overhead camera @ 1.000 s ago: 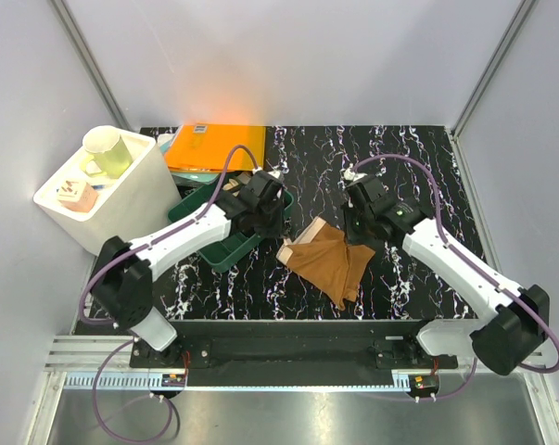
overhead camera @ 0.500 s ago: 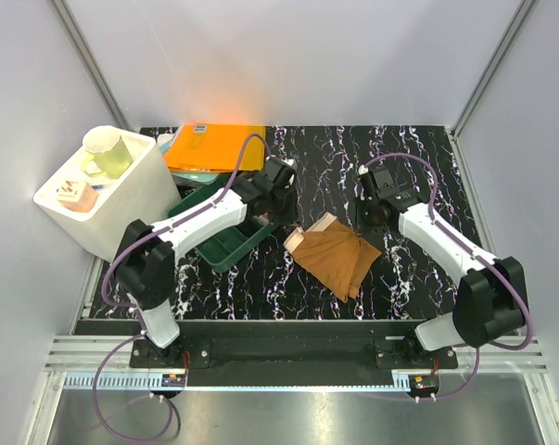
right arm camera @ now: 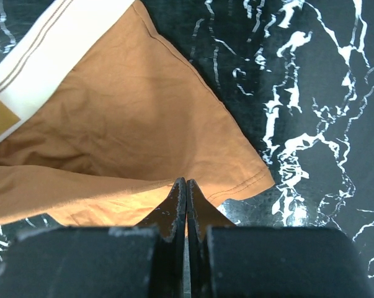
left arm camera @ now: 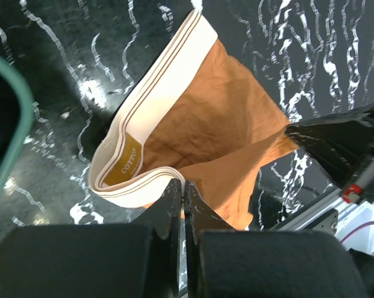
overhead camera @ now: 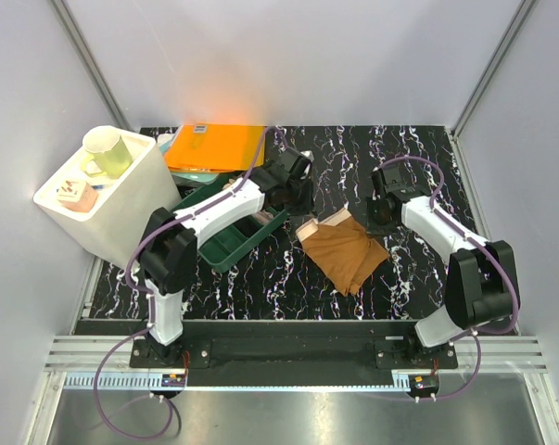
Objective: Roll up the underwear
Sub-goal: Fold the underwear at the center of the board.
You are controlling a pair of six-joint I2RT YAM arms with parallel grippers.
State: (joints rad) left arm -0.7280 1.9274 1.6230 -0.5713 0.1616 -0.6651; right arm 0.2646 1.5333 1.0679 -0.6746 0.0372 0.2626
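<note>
We are finding the brown underwear (overhead camera: 346, 255) held partly off the black marbled table (overhead camera: 418, 158) by both grippers, about midway between the two arms. Its pale waistband (left arm camera: 155, 93) is facing the far-left side and is folding over at one end, where a mustard label (left arm camera: 129, 158) is showing.

The left gripper (left arm camera: 182, 185) is standing with its jaws pressed together and the waistband edge is pinched between them. In its wrist view the tips are lining up with the folded waistband edge.

The right gripper (right arm camera: 185, 183) is likewise clenched and holding the fabric's edge. Its tips are lining up with the stitched hem at the garment's right corner.

Both grippers are touching the fabric. From above, both are sitting near the garment's far corners.

A green tray (overhead camera: 225, 243), a white bin (overhead camera: 140, 204) and an orange board (overhead camera: 219, 148) are occupying the table's left side.
</note>
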